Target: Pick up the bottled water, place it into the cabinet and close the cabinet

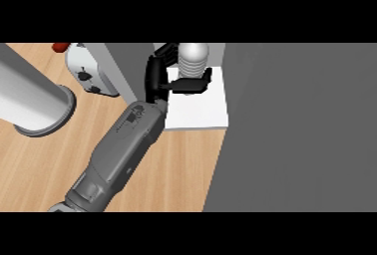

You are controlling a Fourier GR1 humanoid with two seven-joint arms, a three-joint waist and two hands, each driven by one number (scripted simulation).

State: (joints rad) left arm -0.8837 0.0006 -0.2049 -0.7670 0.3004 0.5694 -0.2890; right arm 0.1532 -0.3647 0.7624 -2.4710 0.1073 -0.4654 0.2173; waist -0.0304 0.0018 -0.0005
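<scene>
Wood counter [184, 169], grey cabinet [294, 124] door alongside. Bottle [193, 57] upright on the white cabinet shelf [199, 109], one hand [180, 79] curled round its ribbed body. Likely light, stiff, slick plastic; mid-body hold suits. Which arm this is, unclear.

Grey bottle [193, 59], blk hand [163, 74], wood counter [44, 159].

Bottle [193, 59] in cabinet [199, 107] — toaster [90, 74] left

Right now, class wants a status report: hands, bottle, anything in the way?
One hand curled round bottled water, inside cabinet above white shelf. Other hand not in view. Cabinet door open.
</scene>
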